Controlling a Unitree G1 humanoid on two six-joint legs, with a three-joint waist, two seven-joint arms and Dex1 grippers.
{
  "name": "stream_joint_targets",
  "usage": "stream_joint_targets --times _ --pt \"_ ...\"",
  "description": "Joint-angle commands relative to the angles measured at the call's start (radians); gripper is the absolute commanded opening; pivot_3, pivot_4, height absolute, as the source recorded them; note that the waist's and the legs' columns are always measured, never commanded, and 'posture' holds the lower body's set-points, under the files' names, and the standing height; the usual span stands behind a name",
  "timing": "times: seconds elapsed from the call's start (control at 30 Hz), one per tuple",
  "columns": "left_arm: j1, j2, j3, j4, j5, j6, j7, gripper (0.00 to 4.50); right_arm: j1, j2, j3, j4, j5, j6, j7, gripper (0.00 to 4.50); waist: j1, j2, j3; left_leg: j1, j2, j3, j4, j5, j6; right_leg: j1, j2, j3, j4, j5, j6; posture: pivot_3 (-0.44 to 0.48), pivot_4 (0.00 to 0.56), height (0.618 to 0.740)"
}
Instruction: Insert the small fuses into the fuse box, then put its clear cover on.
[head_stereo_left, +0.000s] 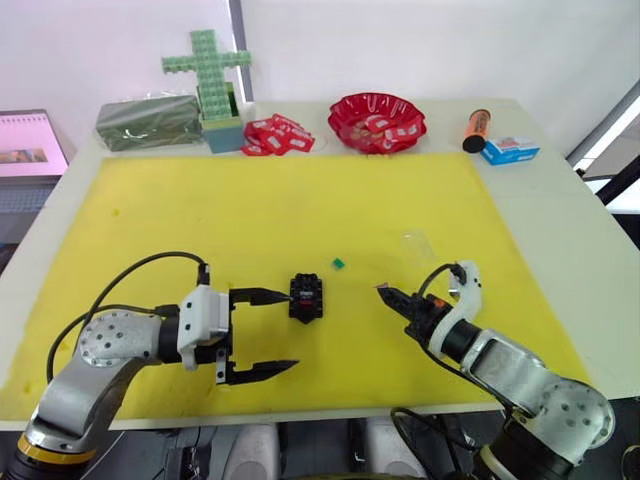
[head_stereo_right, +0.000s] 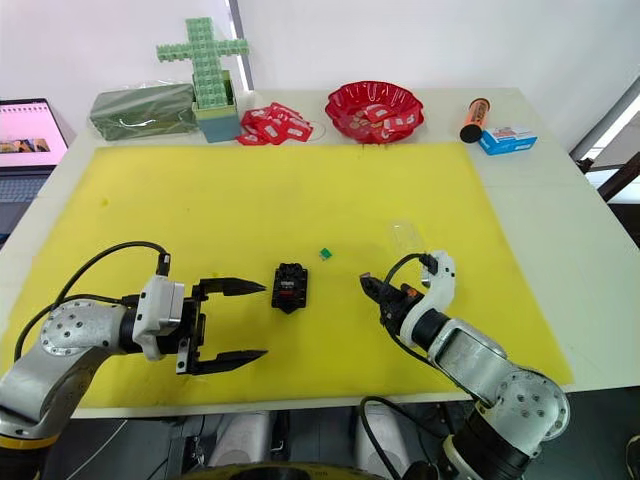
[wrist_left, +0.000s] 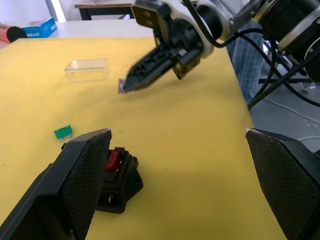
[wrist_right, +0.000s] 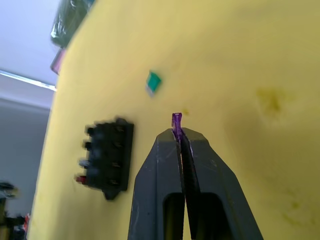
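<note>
Right end effector pinches the purple fuse, held off the fuse box. Left end effector spread beside box. Red fuse seated; green fuse loose; clear cover unfitted.

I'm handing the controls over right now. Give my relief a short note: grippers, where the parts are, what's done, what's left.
Right gripper: shut on the purple fuse, held above the yellow mat, right of the fuse box.
Left gripper: open, one finger next to the box.
Done: red fuse sits in the box.
Left: seat the purple fuse, then the green fuse lying on the mat beyond the box, then fit the clear cover.
</note>
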Motion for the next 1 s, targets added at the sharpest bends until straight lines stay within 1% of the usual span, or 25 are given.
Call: stream_joint_targets --times 0.03,0.1,0.2,0.27,0.37,0.47,0.8,0.9,1.0 --pt "0.016 0.004 0.009 -0.04 -0.013 -0.014 -0.003 4.5 0.103 -0.153 0.204 0.007 0.395 -0.285 -0.27 0.02 -0.011 0.001 0.001 0.0 0.0 -0.001 0.0 0.0 0.0 0.0 0.0 0.0 0.0 0.0 0.0 0.0 0.15 0.74" --pt "0.02 0.006 0.014 -0.038 -0.014 -0.016 -0.005 4.5 0.134 -0.224 0.287 -0.009 0.454 -0.408 -0.312 0.02 -0.016 0.001 0.0 0.0 0.0 0.0 0.0 0.0 0.0 0.0 0.0 0.001 -0.001 0.0 0.0 0.0 0.15 0.74" --pt "0.021 0.008 0.02 -0.036 -0.017 -0.018 -0.008 4.5 0.166 -0.282 0.387 -0.044 0.46 -0.546 -0.326 0.02 -0.015 0.001 0.0 0.001 0.0 0.0 0.001 0.0 0.0 0.001 0.0 0.002 -0.001 0.0 0.001 0.0 0.15 0.74" --pt "0.021 0.007 0.019 -0.033 -0.015 -0.02 -0.009 4.5 0.167 -0.324 0.434 -0.052 0.46 -0.598 -0.323 0.02 -0.014 0.001 0.0 0.001 0.0 0.0 0.0 0.0 0.0 0.0 0.001 0.002 -0.001 -0.001 0.001 0.0 0.15 0.74" --pt "0.024 0.003 0.015 -0.032 -0.01 -0.026 -0.007 4.5 0.145 -0.366 0.469 -0.023 0.46 -0.647 -0.318 0.02 -0.01 0.001 0.0 0.0 0.0 0.0 0.001 0.0 0.0 0.0 0.0 0.002 -0.001 -0.001 0.001 0.0 0.15 0.74" --pt "0.031 0.002 0.013 -0.036 -0.007 -0.031 -0.006 4.5 0.138 -0.389 0.49 0.011 0.46 -0.669 -0.321 0.02 -0.008 0.0 0.0 0.0 0.0 0.0 0.001 0.0 0.0 0.001 0.0 0.003 -0.002 -0.001 0.001 0.0 0.15 0.74" --pt "0.043 0.004 0.014 -0.028 -0.003 -0.049 -0.012 4.5 0.173 -0.485 0.497 0.101 0.46 -0.597 -0.184 0.02 -0.006 0.0 0.0 0.0 0.002 0.0 0.001 0.0 0.0 0.001 0.0 0.004 -0.002 -0.001 0.001 0.0 0.15 0.74" --pt "0.045 0.002 0.013 -0.024 0.0 -0.055 -0.014 4.5 0.195 -0.518 0.495 0.099 0.46 -0.578 -0.137 0.72 -0.005 0.0 0.0 0.0 0.002 0.0 0.001 0.0 0.0 0.001 0.0 0.004 -0.003 -0.001 0.001 0.0 0.15 0.74" --pt "0.05 0.002 0.012 -0.021 0.002 -0.061 -0.017 4.5 0.207 -0.545 0.494 0.085 0.46 -0.574 -0.1 1.69 -0.007 0.001 -0.001 0.0 0.002 0.0 0.001 0.0 0.0 0.001 0.0 0.004 -0.003 -0.001 0.001 0.0 0.15 0.74"
